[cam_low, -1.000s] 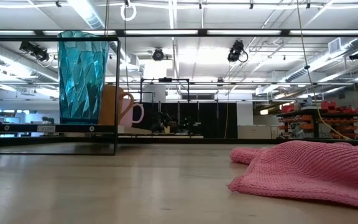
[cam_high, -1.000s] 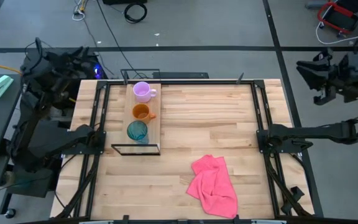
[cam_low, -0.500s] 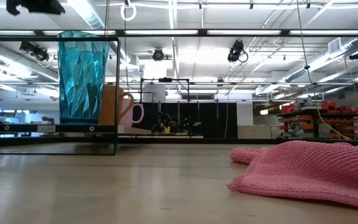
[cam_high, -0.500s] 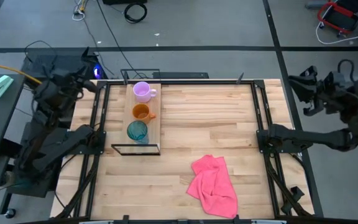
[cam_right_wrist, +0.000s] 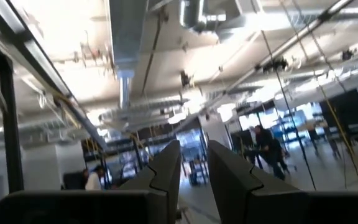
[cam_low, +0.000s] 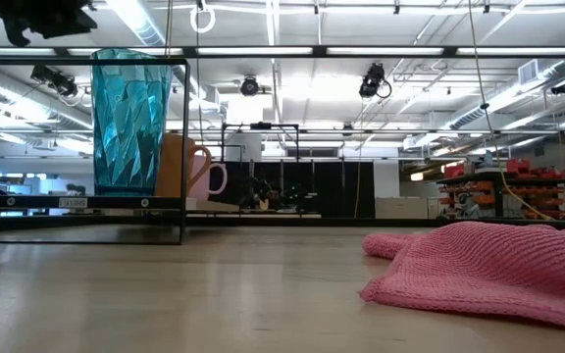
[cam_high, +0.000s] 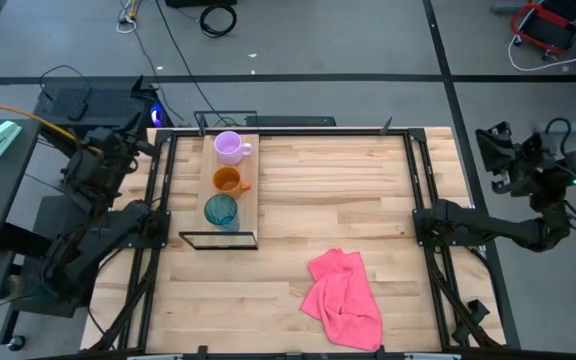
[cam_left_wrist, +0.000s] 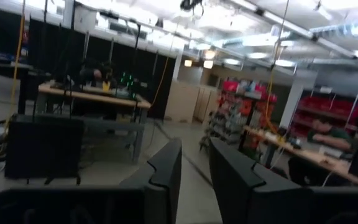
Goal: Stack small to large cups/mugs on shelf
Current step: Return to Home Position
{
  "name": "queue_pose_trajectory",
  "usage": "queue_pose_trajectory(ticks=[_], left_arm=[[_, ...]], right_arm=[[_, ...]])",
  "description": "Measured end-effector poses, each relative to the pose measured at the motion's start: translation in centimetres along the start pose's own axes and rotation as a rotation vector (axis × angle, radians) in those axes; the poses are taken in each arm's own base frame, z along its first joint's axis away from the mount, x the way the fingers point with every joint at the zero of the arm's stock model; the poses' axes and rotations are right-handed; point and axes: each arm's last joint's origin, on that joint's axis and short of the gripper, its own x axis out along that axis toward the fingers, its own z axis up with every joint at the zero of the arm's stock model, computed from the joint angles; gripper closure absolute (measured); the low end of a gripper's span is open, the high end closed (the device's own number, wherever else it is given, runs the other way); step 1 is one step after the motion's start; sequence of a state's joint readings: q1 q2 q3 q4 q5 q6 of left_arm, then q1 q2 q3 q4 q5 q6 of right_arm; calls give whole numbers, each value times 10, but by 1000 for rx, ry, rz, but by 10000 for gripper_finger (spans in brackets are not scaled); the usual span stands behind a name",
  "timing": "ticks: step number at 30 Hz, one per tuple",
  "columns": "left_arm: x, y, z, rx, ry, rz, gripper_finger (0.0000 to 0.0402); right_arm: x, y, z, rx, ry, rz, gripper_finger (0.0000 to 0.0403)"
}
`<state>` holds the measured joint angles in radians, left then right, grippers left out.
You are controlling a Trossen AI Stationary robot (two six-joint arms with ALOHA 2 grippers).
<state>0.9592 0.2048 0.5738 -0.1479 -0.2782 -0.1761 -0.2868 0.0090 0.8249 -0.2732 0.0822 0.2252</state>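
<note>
The shelf (cam_high: 249, 196), a narrow light wood plank in a thin black wire frame, stands on the table's far left. On it in a row stand the pale purple mug (cam_high: 230, 147) farthest, the orange mug (cam_high: 228, 180) in the middle, and the teal tumbler (cam_high: 220, 210) nearest. In the low view the tumbler (cam_low: 130, 123) stands in front of the orange mug (cam_low: 179, 167) and the purple mug (cam_low: 214, 181). My left gripper (cam_high: 140, 145) hangs open beyond the table's left edge. My right gripper (cam_high: 490, 142) hangs open beyond the right edge. Both touch nothing.
A crumpled pink cloth (cam_high: 345, 297) lies on the table's near right part; it also shows in the low view (cam_low: 488, 270). Black frame rails (cam_high: 423, 190) run along the table's left and right sides. Bare wood lies between the shelf and the right rail.
Both arms have swung outside the table's side edges toward its near side and come lower. My left gripper has come into the top left corner of the low view. The cups, the shelf and the cloth have kept still.
</note>
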Motion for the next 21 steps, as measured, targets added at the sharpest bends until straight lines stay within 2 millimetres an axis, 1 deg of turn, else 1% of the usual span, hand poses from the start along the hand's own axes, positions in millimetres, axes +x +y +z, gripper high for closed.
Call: queue_pose_trajectory(ticks=[3,6,10,13,17,19,21], left_arm=[[-11,2,6,-15,-61,-6,310],[-24,6,9,-28,-103,6,312],[-41,12,10,-45,-143,33,318],[-40,12,8,-47,-99,50,319],[-40,13,7,-56,-98,52,314],[-38,13,3,-51,-85,56,311],[-36,13,-3,-51,-70,58,310]], right_arm=[[-2,0,2,-9,-18,2,315],[-4,2,10,-34,-60,11,315],[-4,2,9,-39,-57,10,315],[-4,2,9,-39,-60,12,315],[-4,2,9,-33,-58,12,315],[-2,1,5,-27,-51,11,315],[1,0,-2,-10,-26,5,315]])
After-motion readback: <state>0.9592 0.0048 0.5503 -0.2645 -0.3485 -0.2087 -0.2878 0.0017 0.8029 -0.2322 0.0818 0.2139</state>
